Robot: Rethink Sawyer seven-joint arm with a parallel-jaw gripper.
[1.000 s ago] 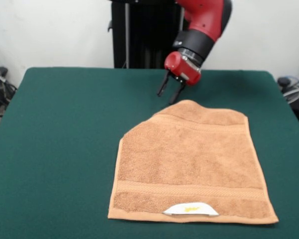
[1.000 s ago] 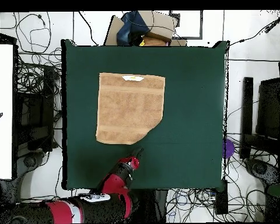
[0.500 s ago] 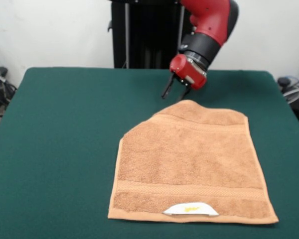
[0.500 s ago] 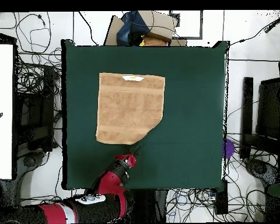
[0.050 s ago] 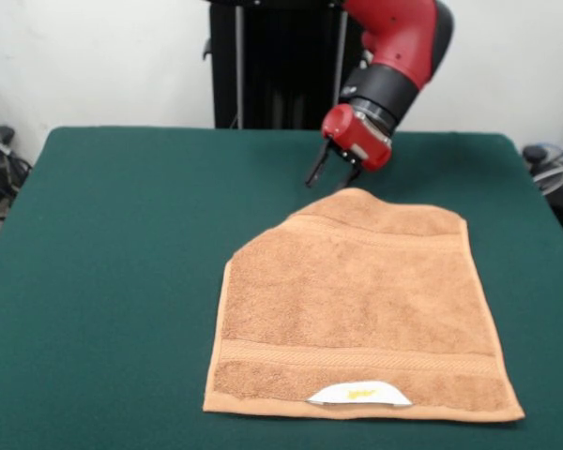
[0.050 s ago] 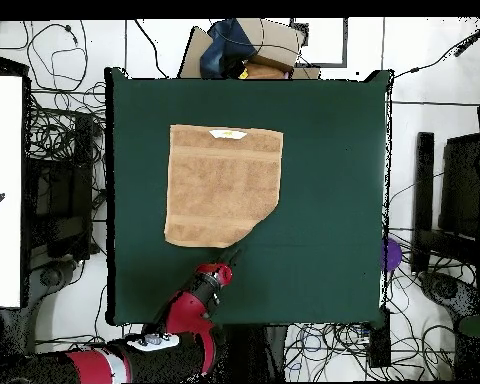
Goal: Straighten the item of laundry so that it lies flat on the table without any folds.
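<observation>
You've got the table (image 5: 113,244), a broad dark green surface, filling most of the front view, and the towel (image 5: 357,300) is your landmark on it. The towel lies on the green top toward one side of the middle, spread mostly flat, tan terry with woven bands running across it. One corner, the one nearest the arm, is turned under, so that edge runs on a slant and ends in a rounded hump. Look overhead and you see the same towel (image 6: 224,185) with that cut-off corner at the side toward the arm.

Next down in size, the red and black arm (image 5: 399,42) slopes toward the towel's humped edge. Your gripper (image 5: 332,174) hangs just beyond that hump, tips pointed down at the table, close to the towel. Its two dark fingers (image 5: 313,169) stand wide apart with nothing between them.

Smallest of all, the white label (image 5: 359,394) with its yellow mark sits on the towel's edge farthest from the gripper.
</observation>
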